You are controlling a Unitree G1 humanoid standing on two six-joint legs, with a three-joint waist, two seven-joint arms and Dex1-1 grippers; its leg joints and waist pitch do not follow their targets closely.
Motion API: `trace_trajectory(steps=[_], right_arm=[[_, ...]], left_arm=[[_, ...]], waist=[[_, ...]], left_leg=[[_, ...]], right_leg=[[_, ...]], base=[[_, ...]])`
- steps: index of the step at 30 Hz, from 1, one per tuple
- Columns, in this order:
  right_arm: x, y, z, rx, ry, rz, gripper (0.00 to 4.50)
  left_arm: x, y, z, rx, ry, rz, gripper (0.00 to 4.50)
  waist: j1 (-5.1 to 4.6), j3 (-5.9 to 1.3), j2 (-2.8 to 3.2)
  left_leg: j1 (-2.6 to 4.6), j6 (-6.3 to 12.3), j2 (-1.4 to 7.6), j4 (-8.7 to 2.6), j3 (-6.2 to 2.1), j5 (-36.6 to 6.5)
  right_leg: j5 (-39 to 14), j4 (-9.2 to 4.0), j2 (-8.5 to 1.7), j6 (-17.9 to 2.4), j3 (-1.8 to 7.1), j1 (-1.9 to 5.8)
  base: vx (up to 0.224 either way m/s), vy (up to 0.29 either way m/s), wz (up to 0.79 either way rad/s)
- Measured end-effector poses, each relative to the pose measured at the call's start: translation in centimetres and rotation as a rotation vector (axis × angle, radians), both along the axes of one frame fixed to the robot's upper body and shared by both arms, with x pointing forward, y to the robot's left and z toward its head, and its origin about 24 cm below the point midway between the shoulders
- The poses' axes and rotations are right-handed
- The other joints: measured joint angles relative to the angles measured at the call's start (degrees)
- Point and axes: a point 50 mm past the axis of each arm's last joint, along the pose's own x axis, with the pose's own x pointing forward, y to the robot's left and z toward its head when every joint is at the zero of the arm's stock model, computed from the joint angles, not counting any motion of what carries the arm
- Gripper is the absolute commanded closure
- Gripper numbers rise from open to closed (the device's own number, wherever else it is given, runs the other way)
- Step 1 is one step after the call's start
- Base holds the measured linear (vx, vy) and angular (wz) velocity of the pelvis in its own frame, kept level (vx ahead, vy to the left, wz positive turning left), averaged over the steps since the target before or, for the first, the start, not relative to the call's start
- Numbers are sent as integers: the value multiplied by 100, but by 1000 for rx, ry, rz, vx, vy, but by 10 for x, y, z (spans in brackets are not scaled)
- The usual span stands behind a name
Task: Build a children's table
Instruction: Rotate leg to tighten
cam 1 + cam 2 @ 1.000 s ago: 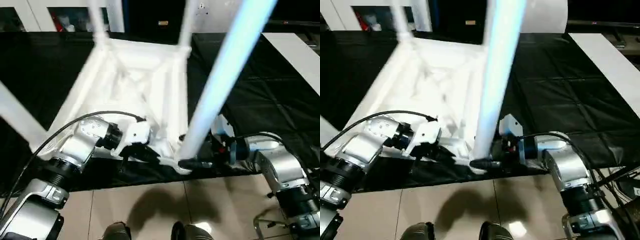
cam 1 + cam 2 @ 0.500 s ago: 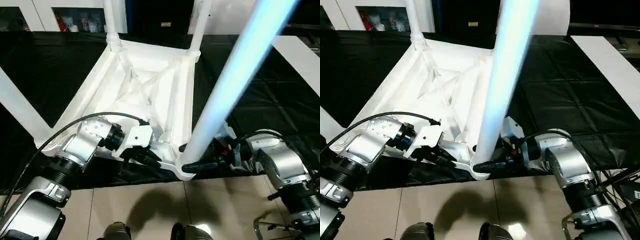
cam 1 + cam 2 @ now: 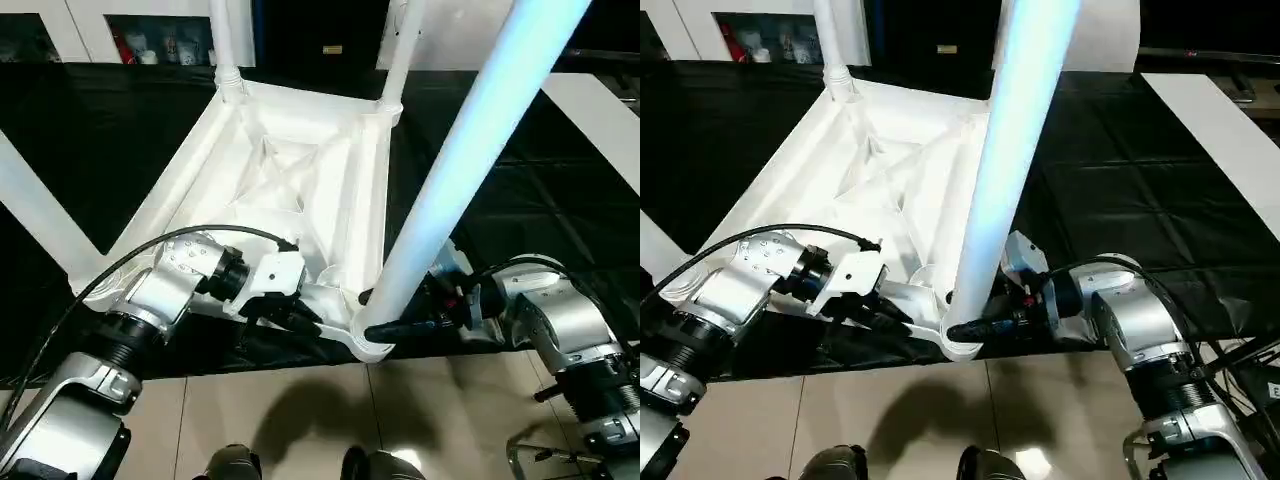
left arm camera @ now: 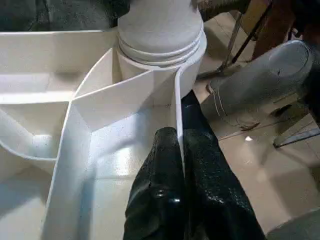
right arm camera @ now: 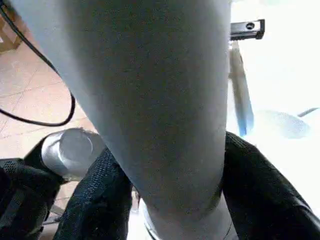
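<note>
The children's table [image 3: 290,190] lies upside down on the black surface [image 3: 520,200], legs upward. The left claw [image 4: 181,165] is clamped shut on a thin rib at the table's near edge. The right claw [image 5: 165,200] grips the near-right leg [image 3: 460,150] just above its corner socket [image 3: 365,340].

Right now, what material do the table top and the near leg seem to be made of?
The table top looks like moulded white plastic: thin ribs, glossy sheen. The near leg, gripped by the right gripper, seems the same smooth plastic, though it could be hollow or solid; I cannot tell.
</note>
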Motion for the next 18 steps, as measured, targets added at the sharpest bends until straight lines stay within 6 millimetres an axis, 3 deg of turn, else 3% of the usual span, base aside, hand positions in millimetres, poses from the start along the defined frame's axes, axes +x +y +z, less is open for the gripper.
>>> trace_trajectory(steps=[6,10,12,18], right_arm=[[13,5,-3,22,-35,-237,244],[28,8,-8,48,-30,-545,251],[32,7,-8,50,-30,-622,252],[54,33,-6,66,-38,-1015,252]], left_arm=[[15,-2,0,-22,8,215,450],[24,-14,-2,-70,3,414,450],[26,-21,-3,-86,8,459,450],[40,-42,-3,-123,-8,724,450]], waist=[[-64,-2,-4],[-315,-2,-5],[-352,-3,-5],[-470,-4,0]], left_leg=[[20,-27,2,7,-6,4],[9,-36,-1,23,-14,20],[9,-35,-1,13,-14,20],[2,-25,-14,23,-8,25]], right_leg=[[-15,-7,0,27,7,15],[-17,-69,-4,31,2,17],[-17,-116,-3,31,-3,18],[-17,-134,-13,31,0,-3]], base=[[-9,1,0],[-43,17,-7],[0,0,0],[0,0,0]])
